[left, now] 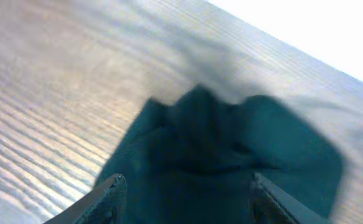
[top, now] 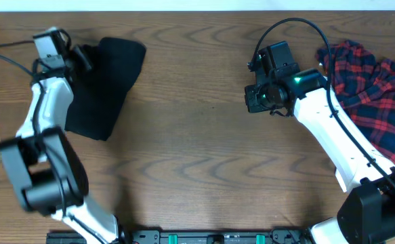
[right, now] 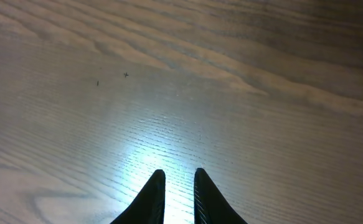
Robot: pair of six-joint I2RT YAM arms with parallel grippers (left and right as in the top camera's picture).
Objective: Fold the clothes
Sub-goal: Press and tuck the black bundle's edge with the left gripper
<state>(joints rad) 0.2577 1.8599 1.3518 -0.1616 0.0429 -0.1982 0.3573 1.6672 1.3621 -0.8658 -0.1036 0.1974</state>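
Bunched black garment, crumpled plaid garment

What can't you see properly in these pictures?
- Red-and-navy plaid cloth: overhead view, cut off by the right edge, partly under the right arm.
- Black folded garment: left wrist view is blurred, so no logo or collar shows; overhead, the left arm covers its left edge.
- Left claw: overhead, lost against the black garment.
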